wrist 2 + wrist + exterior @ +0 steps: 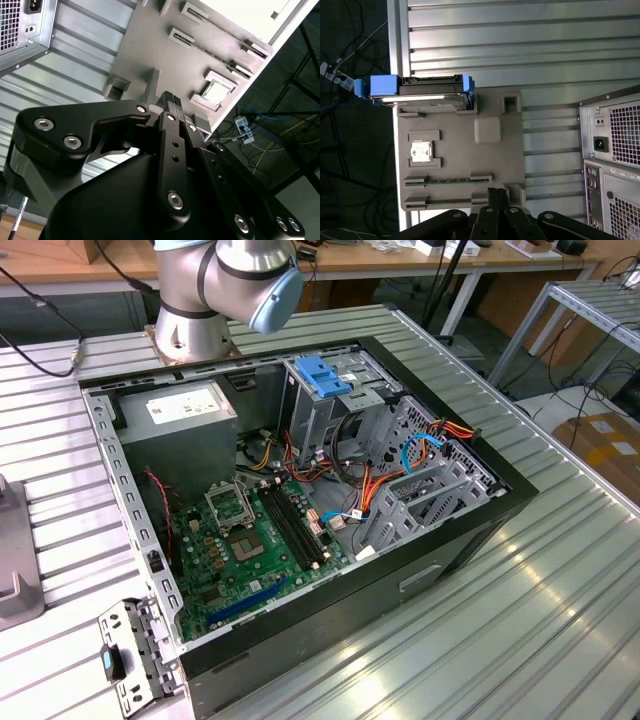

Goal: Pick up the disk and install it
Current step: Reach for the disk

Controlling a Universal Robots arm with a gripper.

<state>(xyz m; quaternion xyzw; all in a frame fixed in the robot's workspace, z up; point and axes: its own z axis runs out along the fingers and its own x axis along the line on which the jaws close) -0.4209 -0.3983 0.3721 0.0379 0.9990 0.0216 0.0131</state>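
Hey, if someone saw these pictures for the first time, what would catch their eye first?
In the exterior view, the opened computer case lies on a ribbed metal table, its green motherboard and orange wiring bared. In the first wrist view, the disk in its bright blue frame stands on edge at one end of a grey parts tray, with the black gripper near the opposite end, apart from it.

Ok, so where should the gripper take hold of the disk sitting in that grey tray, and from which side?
Pinch the disk across its thickness, closing on its two broad faces, midway between the ends of the blue carrier frame. Come from above the grey tray: the disk looks to stand on edge in a slot there, so only its upper part is free.
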